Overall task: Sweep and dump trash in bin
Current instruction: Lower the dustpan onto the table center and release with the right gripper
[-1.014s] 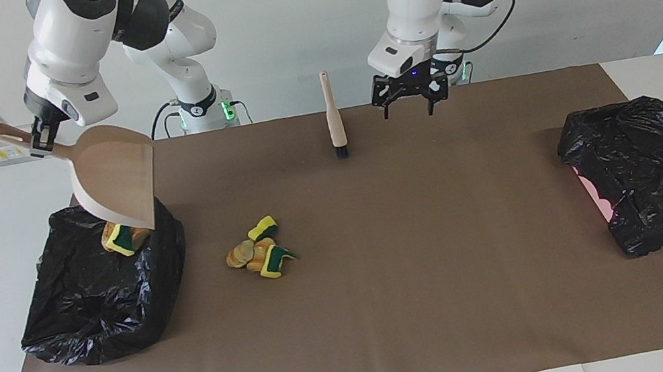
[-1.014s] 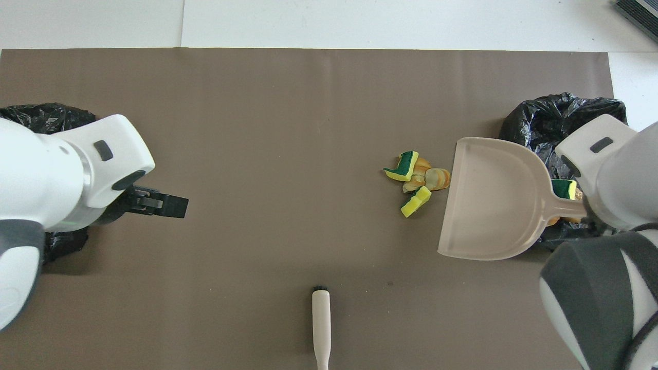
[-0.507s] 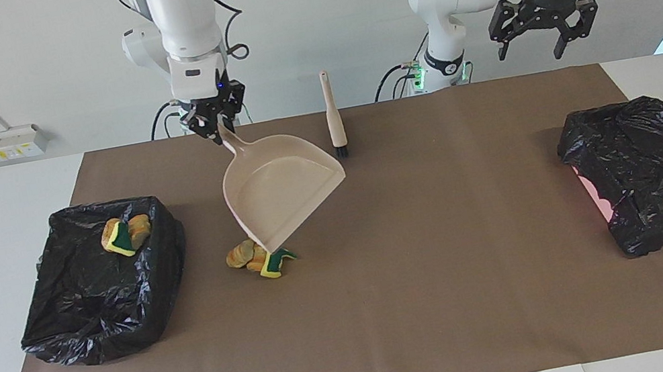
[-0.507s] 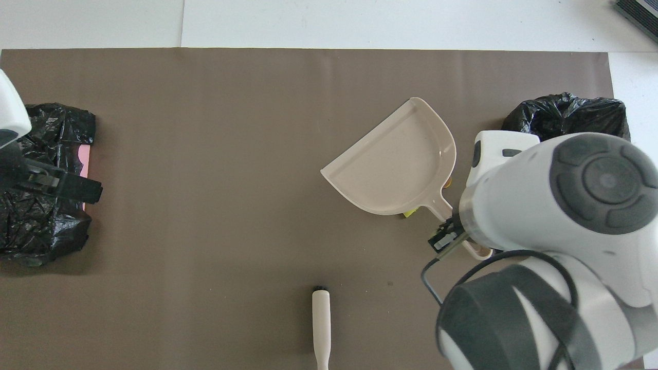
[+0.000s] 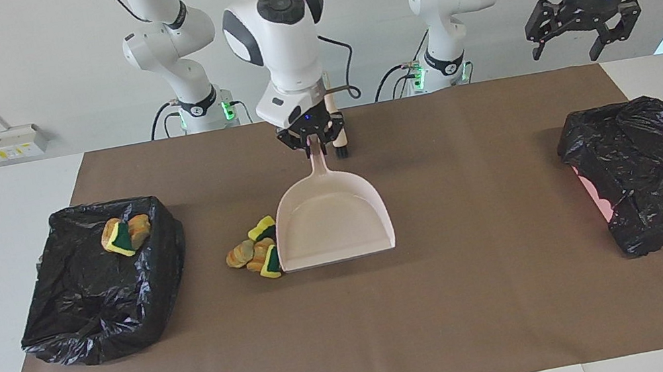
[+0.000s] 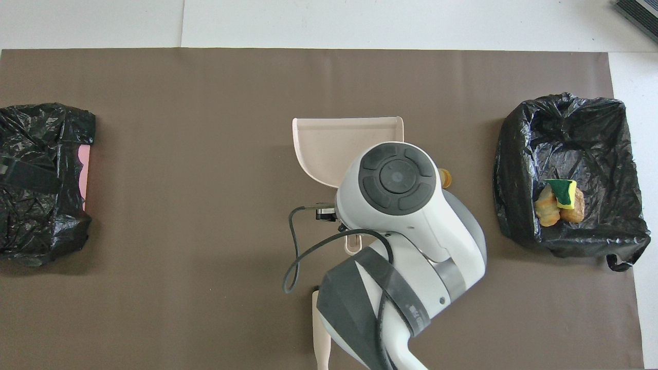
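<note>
Since the earlier frames the dustpan has come away from the bin and now is held in the air above the brown mat at mid-tabletop. The right gripper, its jaws clamped on the dustpan's handle, has swung in from the right arm's end to the middle. The left gripper has moved off toward its own end and hangs high with jaws spread wide, holding nothing.

Nearest the robots lies the brush, below the right gripper, its handle toward the robots and its black bristles away from them. The dustpan's long axis runs the same way: handle toward the robots, wide mouth away from them.

The loose trash (four or so yellow, green and tan chunks) sits on the mat lower than the raised dustpan and off toward the right arm's end, outside the pan; the pan's floor is bare.

The black-lined bin at the right arm's end holds a few more chunks in its corner nearer the robots. A second black bag lies at the left arm's end, with a bit of pink showing at its edge.
</note>
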Robot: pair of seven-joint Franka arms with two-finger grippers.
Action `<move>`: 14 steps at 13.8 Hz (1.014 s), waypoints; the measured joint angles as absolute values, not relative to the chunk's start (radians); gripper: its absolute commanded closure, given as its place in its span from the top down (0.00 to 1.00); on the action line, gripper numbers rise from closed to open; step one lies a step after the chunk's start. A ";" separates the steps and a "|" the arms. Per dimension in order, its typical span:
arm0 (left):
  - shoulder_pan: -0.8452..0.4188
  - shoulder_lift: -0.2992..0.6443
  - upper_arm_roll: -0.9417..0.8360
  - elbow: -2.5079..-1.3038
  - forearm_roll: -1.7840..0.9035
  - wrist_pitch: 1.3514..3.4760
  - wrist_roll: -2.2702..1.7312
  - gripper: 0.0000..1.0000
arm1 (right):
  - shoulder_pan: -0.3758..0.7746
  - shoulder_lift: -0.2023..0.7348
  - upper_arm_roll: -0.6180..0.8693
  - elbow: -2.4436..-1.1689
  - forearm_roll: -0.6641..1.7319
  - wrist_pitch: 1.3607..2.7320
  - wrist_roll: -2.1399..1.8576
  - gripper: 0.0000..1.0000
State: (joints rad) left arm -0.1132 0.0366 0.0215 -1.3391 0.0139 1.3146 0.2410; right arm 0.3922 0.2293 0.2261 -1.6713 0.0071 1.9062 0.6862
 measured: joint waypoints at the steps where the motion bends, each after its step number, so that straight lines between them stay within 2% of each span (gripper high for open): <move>1: -0.111 0.033 0.023 -1.339 0.014 1.308 0.241 1.00 | 0.401 0.280 0.225 -1.649 0.007 1.950 0.715 0.00; 4: -0.101 0.028 0.027 -1.339 0.014 1.295 0.240 1.00 | 0.424 0.398 0.222 -1.591 -0.011 2.022 0.738 0.00; 8: -0.085 0.019 0.028 -1.358 0.014 1.283 0.239 1.00 | 0.465 0.476 0.222 -1.573 -0.086 2.103 0.760 0.00; 11: -0.084 -0.004 0.028 -1.394 0.014 1.307 0.236 1.00 | 0.466 0.491 0.221 -1.580 -0.099 2.126 0.760 0.10; 12: -0.083 -0.008 0.028 -1.399 0.014 1.308 0.234 1.00 | 0.466 0.494 0.221 -1.590 -0.099 2.139 0.760 0.16; 13: -0.081 -0.012 0.029 -1.402 0.014 1.310 0.229 1.00 | 0.466 0.495 0.220 -1.601 -0.099 2.151 0.760 0.40; 14: -0.076 -0.014 0.029 -1.405 0.014 1.314 0.219 1.00 | 0.466 0.496 0.220 -1.609 -0.100 2.162 0.760 0.72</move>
State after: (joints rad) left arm -0.0764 -0.0144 0.0294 -1.4052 0.0143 1.3137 0.2188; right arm 0.4659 0.4958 0.2201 -1.6089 -0.0998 2.1621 0.7600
